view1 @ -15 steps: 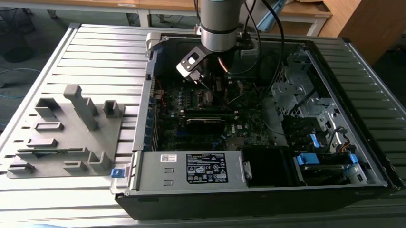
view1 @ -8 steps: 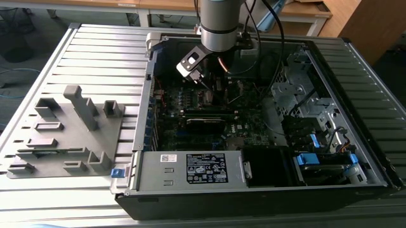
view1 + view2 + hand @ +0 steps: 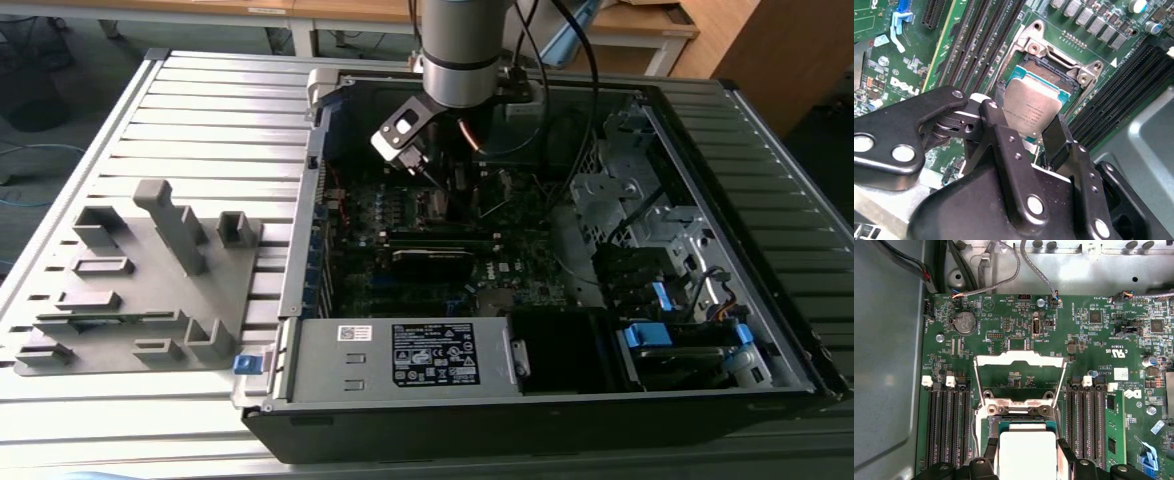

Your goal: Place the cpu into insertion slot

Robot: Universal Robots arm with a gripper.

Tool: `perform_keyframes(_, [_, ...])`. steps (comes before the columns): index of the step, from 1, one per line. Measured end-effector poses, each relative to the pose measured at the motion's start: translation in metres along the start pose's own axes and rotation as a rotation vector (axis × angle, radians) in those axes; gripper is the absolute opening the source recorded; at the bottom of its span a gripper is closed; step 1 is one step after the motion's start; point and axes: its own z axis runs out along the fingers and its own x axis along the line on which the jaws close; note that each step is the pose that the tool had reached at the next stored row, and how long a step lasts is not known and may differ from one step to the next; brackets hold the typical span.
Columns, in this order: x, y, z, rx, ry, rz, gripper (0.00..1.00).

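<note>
Pinching the cpu (image 3: 1031, 105) by two opposite edges, with its jaws narrowed to the chip's width, the gripper (image 3: 1028, 122) holds it metal-side up just over the insertion slot (image 3: 1049, 70), whose hinged frame (image 3: 1019, 359) stands raised so the dark centre lies open.

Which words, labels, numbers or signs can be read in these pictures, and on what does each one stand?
White triangle mark: on the motherboard, beside the insertion slot.
Print on the cpu, gripped by the pincer: too small to read.
The label on the power-supply box: too small to read.
White logo and lettering on the motherboard: lettering too small; logo left unquoted.
</note>
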Motion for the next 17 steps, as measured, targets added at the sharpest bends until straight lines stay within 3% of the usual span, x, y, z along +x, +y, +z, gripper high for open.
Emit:
perform_keyframes(2, [0.0000,0.0000,-0.0001,0.0000,0.0000,0.000,0.54])
perform_keyframes(4, [0.0000,0.0004,-0.0043,0.0001,-0.0001,0.000,0.54])
perform_keyframes(17, [0.0039,-0.0004,-0.0016,0.0001,-0.0002,0.000,0.54])
